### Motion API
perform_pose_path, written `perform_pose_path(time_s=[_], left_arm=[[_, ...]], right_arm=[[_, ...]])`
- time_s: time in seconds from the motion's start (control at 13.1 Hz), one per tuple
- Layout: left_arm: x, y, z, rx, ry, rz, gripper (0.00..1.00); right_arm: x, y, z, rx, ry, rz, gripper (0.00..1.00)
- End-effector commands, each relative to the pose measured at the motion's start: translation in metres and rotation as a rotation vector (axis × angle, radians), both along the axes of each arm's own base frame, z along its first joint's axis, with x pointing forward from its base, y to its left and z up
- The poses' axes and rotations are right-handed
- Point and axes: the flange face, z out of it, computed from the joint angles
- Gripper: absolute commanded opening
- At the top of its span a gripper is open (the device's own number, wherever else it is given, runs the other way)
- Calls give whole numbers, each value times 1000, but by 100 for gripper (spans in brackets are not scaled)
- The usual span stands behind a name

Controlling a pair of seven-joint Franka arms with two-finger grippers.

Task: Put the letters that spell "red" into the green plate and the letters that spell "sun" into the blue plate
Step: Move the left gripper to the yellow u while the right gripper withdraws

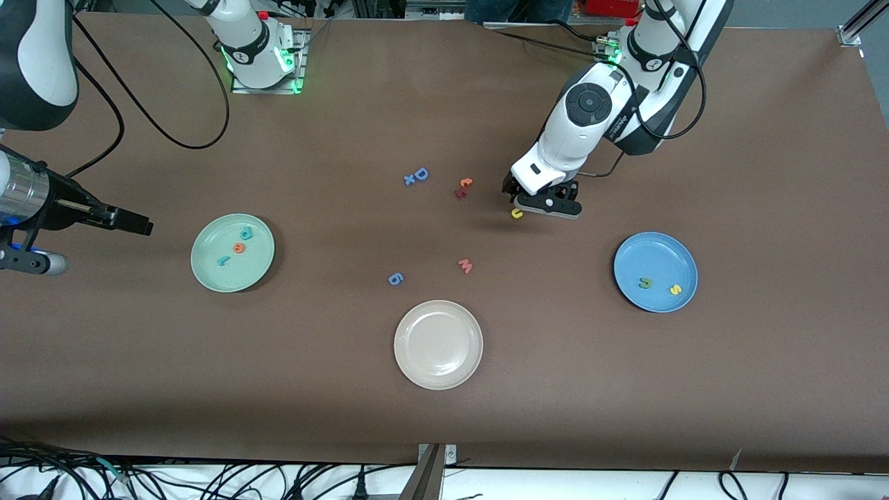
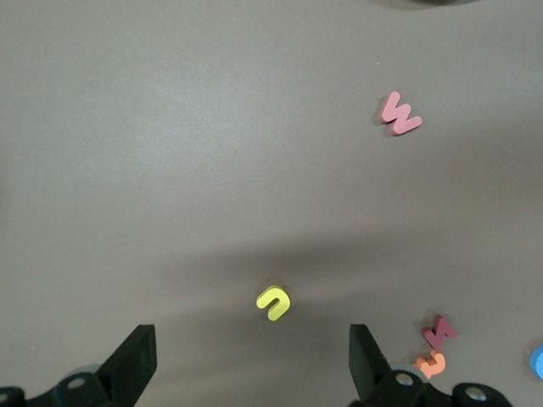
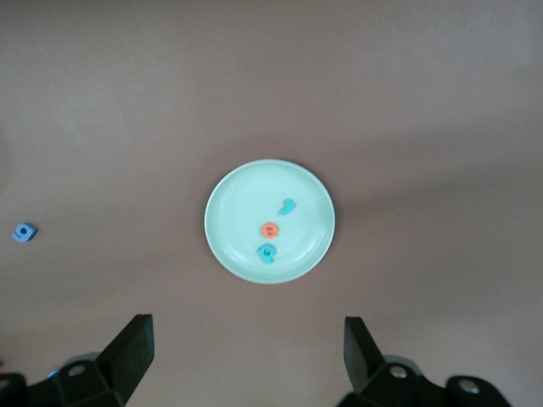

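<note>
Yellow u (image 2: 273, 303) lies between the spread left tool (image 2: 253, 360), table (image 2: 212, 127) bare around it.

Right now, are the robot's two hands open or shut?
Left gripper: open, empty, over the yellow letter.
Right gripper: open, empty, waiting near the green plate.

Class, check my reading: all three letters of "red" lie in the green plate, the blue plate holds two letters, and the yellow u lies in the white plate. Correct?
One slip. The yellow u lies on the bare table under the left hand, not in the white plate; the front view shows this. The green plate does hold three letters and the blue plate two.
</note>
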Motion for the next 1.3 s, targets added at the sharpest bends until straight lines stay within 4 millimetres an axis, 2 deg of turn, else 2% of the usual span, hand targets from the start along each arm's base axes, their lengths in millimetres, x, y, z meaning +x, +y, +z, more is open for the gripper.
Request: perform_pose_path(time_s=[0.0,0.23,0.53,0.92,1.22], left_arm=[[-14,7,0,-12,-31,12,100],[-20,0,-5,-16,-27,5,100],[-39,-19,-40,24,21,-77,100],[-43,-24,-68,40,63,-103,100],[-39,-26,-87,11,67,-95,100]], right_arm=[[-18,6,-1,-18,-33,35,99],[-16,3,-1,-20,-42,32,99],[-12,3,-2,-14,-62,30,99],[-8,4,0,-6,-89,22,99],[-7,-1,-2,-7,-87,17,99]])
